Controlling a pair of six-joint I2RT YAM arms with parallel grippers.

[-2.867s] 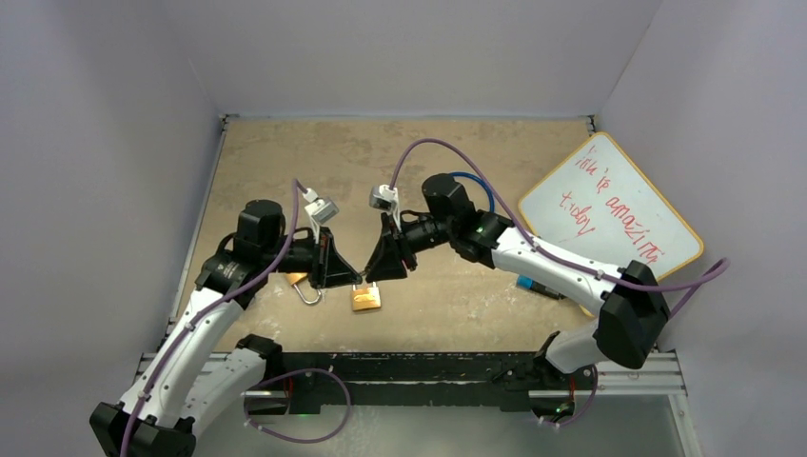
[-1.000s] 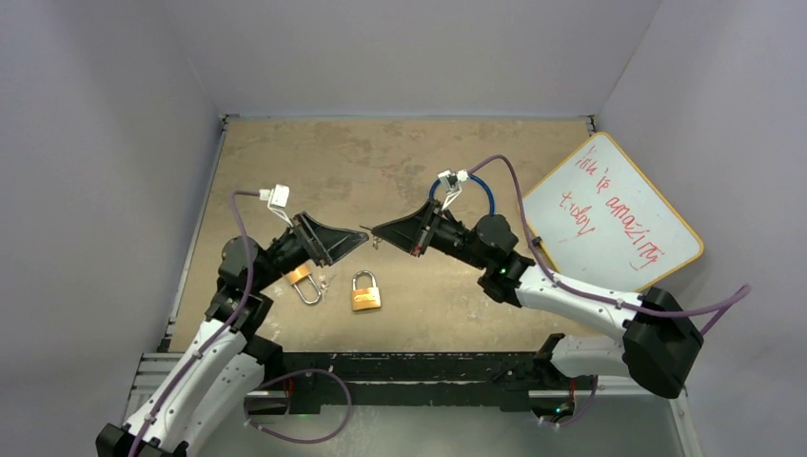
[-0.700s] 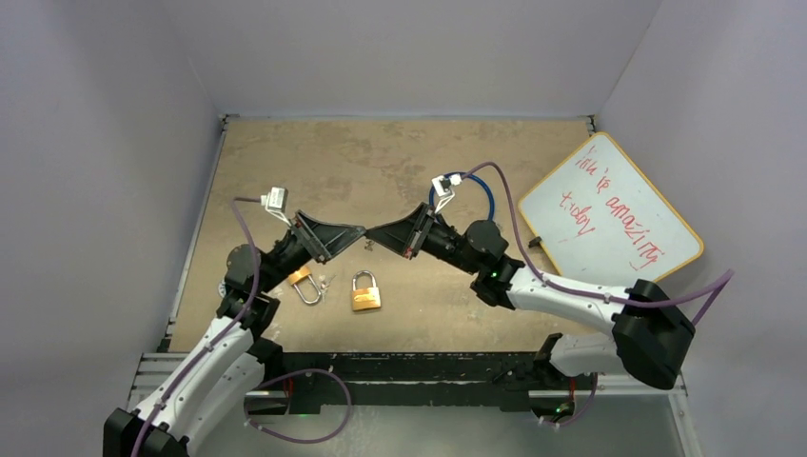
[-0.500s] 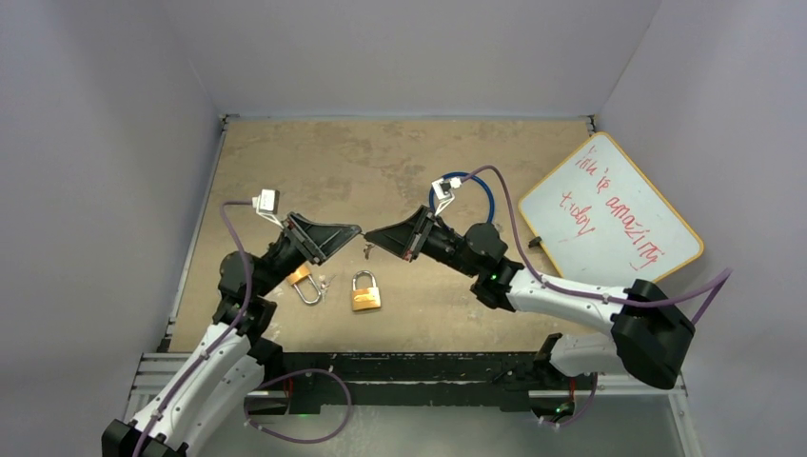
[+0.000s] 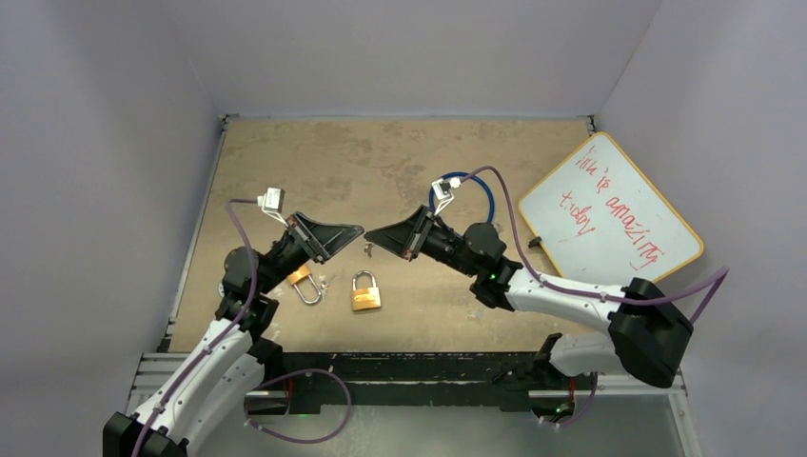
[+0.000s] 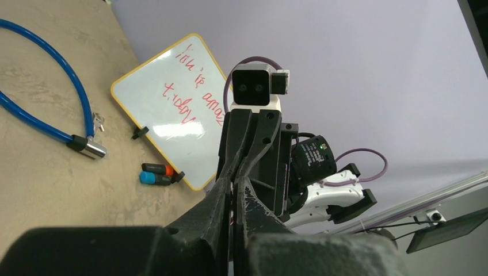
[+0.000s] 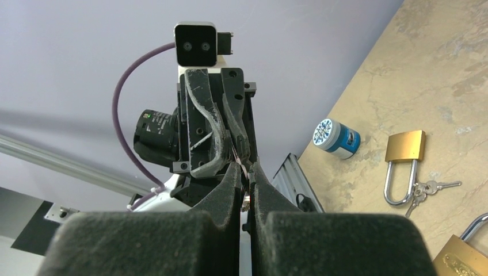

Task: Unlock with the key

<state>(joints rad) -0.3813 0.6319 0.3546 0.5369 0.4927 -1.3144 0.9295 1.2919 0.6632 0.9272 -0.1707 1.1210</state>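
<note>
Arms come first: 2.9 s ago both reached down over the brass padlock (image 5: 364,293) at lower centre of the top view. Now they are lifted clear of the table (image 5: 381,162) and point at each other in mid-frame. Over the last second the left gripper (image 5: 354,231) and right gripper (image 5: 373,235) stayed close together, and their tips now meet just above and behind the padlock.

The padlock has not moved. It lies flat on the table, shackle closed, with nothing touching it. A second padlock (image 5: 303,284) with its own small keys (image 5: 325,282) sits just left of it, also where it was.

The key (image 5: 368,248) has moved with the grippers. It shows as a small dark speck hanging just under the meeting tips. In the right wrist view a thin coppery blade is clenched between the right gripper's pads.

The left gripper's fingers are drawn together too, but whether they also pinch the key cannot be told.

This looks like a mid-air regrasp or handover of the key. Insertion has not begun, so the lock has yet to be opened.
</note>
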